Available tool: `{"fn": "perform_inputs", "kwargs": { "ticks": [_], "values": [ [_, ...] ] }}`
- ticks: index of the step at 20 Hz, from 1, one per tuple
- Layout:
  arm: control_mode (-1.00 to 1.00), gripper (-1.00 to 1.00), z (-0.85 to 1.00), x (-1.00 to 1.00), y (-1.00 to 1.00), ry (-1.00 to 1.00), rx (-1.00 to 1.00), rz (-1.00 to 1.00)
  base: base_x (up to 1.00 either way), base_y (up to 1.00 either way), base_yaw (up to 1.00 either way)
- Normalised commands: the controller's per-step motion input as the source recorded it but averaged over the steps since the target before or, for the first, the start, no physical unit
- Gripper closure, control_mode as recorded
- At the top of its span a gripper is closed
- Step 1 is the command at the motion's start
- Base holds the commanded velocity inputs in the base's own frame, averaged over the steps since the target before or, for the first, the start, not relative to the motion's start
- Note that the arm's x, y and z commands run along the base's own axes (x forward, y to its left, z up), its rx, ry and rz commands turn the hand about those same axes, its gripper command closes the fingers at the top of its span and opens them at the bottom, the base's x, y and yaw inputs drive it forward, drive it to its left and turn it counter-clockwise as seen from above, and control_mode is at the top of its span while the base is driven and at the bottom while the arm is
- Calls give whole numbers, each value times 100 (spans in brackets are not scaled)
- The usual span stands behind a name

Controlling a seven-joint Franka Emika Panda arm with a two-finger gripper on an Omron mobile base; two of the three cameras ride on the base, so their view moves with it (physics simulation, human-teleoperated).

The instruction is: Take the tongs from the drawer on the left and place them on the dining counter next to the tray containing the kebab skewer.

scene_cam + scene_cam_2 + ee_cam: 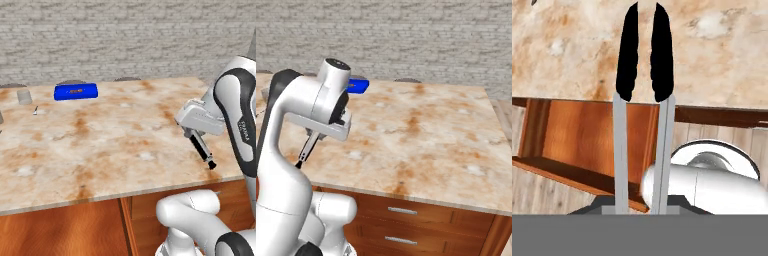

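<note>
Two grey arms of the tongs [643, 100] run out from the gripper [191, 134], which is clamped on them above the dining counter's [120, 145] near edge; the blue tray [75, 91] sits well apart.

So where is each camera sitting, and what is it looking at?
Left base view: behind the arm on its left, looking down over the dining counter and blue tray; the arm rises at right.
Right base view: behind on the right, same counter and tray; the arm rises at left.
Hand view: on the hand, looking along the tongs at the counter edge.
All three share the counter and tongs.
</note>
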Motion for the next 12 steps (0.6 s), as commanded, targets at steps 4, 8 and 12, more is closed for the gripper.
{"fn": "perform_inputs", "kwargs": {
  "ticks": [4,8,12],
  "values": [
    [-100,100,0,0,-57,0,-21,-9,0,0,0],
    [-100,100,-2,0,-44,0,-18,-11,0,0,0],
    [-100,100,-2,-6,-36,0,-15,-10,0,0,0]
  ]
}}
